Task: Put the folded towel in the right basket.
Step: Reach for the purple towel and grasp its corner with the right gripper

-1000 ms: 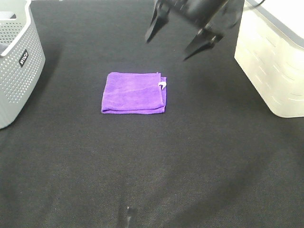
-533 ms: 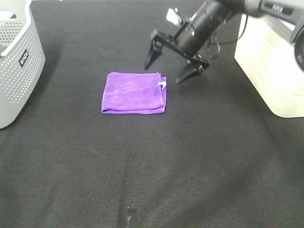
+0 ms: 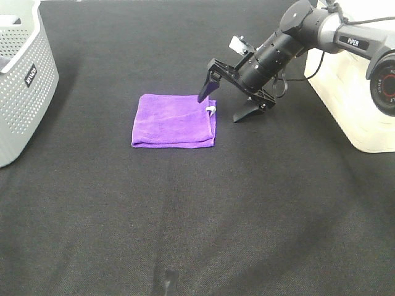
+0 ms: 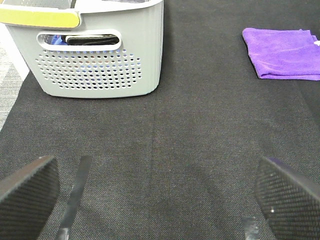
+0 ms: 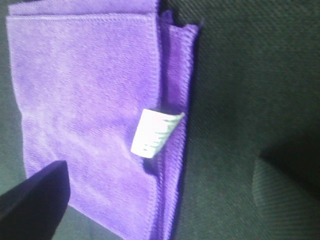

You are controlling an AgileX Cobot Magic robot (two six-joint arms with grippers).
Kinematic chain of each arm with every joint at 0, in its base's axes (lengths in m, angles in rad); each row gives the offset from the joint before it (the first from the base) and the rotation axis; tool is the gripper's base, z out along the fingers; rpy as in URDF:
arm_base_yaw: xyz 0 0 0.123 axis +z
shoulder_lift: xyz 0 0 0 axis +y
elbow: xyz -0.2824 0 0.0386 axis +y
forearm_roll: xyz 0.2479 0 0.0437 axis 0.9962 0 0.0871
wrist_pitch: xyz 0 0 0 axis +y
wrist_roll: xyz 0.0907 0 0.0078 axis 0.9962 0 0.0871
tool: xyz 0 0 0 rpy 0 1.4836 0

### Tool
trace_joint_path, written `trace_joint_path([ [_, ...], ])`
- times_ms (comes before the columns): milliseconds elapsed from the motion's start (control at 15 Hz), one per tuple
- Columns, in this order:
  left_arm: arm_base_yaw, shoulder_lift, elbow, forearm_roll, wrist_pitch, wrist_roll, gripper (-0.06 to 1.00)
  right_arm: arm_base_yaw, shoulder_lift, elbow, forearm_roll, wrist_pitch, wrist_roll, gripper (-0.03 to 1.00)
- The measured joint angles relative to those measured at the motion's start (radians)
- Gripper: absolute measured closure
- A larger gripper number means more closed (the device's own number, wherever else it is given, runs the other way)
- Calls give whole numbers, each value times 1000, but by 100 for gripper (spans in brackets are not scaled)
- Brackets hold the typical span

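The folded purple towel (image 3: 174,121) lies flat on the black table mid-scene, with a small white tag (image 3: 210,110) at its right edge. It also shows in the left wrist view (image 4: 282,53) and fills the right wrist view (image 5: 95,110). My right gripper (image 3: 227,106) is open, low over the towel's right edge, one finger over the towel's corner and the other on the cloth to its right. The right basket (image 3: 357,80) is cream and stands at the right edge. My left gripper (image 4: 155,195) is open and empty, far from the towel.
A grey perforated basket (image 3: 21,77) stands at the left edge; in the left wrist view (image 4: 95,55) it holds dark items. Black cloth covers the table (image 3: 197,216). Strips of tape (image 4: 72,195) lie near the left gripper.
My right gripper has come down and moved right and toward the front, from above the towel's far edge to straddling its right edge with the tag.
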Motion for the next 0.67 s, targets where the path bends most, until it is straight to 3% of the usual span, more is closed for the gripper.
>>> trace_joint_path([
  [200, 0, 0, 0, 0, 0, 0, -4, 11, 19, -12, 17, 0, -1, 3],
  [400, 0, 0, 0, 0, 0, 0, -4, 83, 58, -25, 60, -34, -1, 6],
  [600, 0, 0, 0, 0, 0, 0, -4, 140, 81, -35, 102, -45, -1, 14],
  [667, 0, 0, 0, 0, 0, 0, -4, 146, 86, -37, 107, -50, -1, 21],
])
